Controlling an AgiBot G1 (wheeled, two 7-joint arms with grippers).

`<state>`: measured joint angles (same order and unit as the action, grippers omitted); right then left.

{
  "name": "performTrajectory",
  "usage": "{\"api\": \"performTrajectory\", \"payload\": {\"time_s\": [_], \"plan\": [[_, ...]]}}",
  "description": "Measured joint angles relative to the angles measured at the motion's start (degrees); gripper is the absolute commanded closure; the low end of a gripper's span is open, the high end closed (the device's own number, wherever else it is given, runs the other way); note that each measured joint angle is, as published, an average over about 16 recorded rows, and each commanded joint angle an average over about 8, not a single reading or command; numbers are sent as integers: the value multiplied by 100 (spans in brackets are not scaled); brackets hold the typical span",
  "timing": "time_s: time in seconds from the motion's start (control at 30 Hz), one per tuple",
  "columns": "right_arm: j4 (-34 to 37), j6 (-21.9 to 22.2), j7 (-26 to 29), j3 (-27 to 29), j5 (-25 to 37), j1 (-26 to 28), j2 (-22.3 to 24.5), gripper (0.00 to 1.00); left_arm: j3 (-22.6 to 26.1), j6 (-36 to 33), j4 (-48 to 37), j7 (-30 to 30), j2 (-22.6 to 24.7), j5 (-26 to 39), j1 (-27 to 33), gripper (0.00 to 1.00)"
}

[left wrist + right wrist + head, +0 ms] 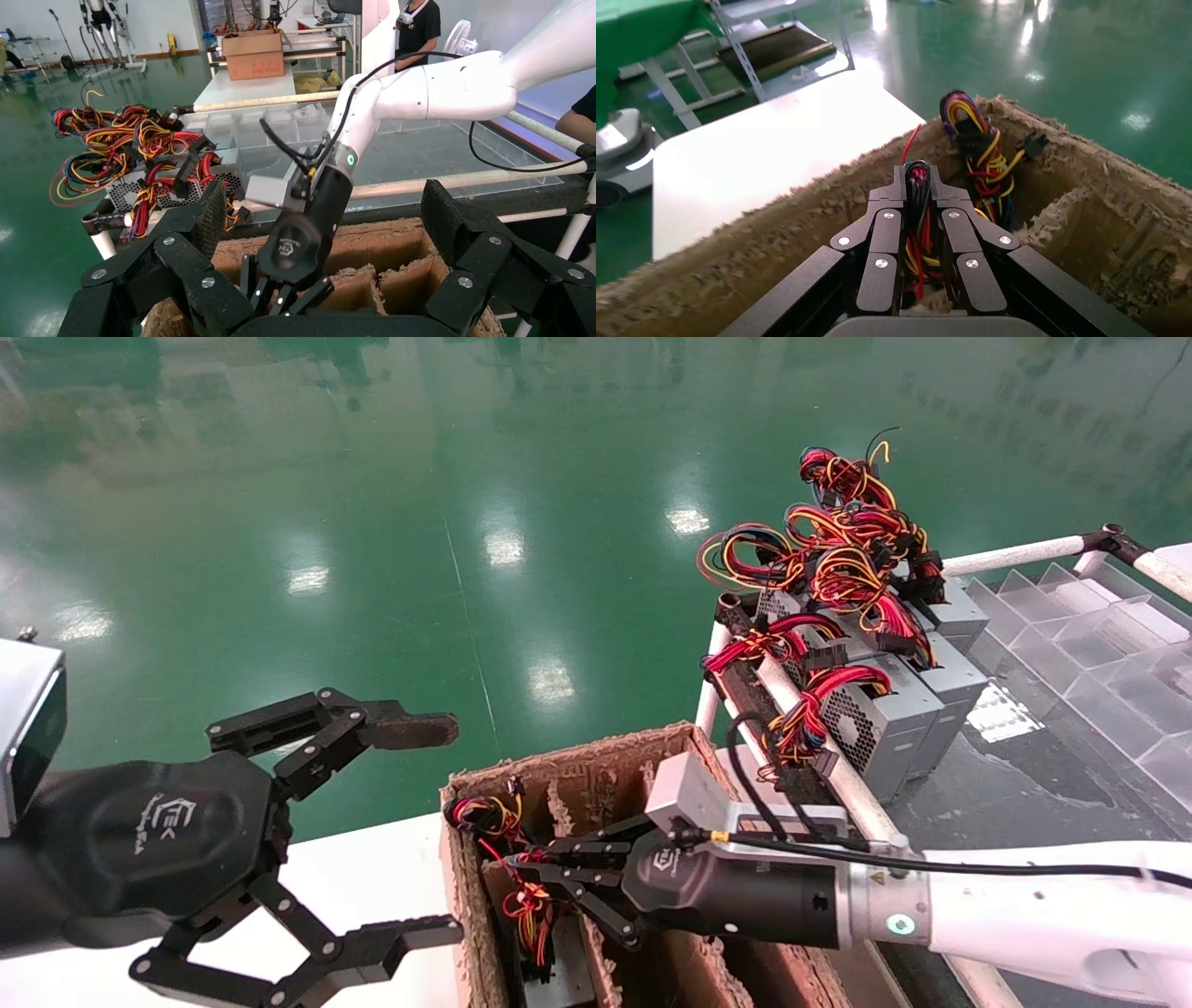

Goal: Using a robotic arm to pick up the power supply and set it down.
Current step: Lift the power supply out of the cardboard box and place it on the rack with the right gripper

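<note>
The robotic arm (pixel 1024 896), white with a black wrist, reaches down into a cardboard box (pixel 577 770). Its right gripper (pixel 523 876) (pixel 916 175) is shut on a bundle of red, yellow and black wires (pixel 916 235) belonging to the power supply. The wires run between the closed fingers. Only a grey patch of the power supply body (pixel 566 980) shows low in the compartment. The left wrist view shows the same gripper (pixel 277 298) dipping into the box. My left gripper (pixel 438 829) hangs open and empty left of the box, above the white table.
Several grey power supplies (pixel 885 710) with tangled wires lie on a tube rack at the right. A clear divided tray (pixel 1099 654) sits to the right of them. More wires (pixel 975 140) loop in the box's far corner. The white table (pixel 372 868) borders green floor.
</note>
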<state>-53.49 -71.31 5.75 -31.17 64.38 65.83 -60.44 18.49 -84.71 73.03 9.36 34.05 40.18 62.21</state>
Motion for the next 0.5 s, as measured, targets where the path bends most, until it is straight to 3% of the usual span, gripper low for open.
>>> {"api": "performTrajectory", "payload": {"time_s": [0.5], "plan": [[-380,-503,764,459,-952,171,560,100,2,1,0,-1,-1,-2,1,0]]}}
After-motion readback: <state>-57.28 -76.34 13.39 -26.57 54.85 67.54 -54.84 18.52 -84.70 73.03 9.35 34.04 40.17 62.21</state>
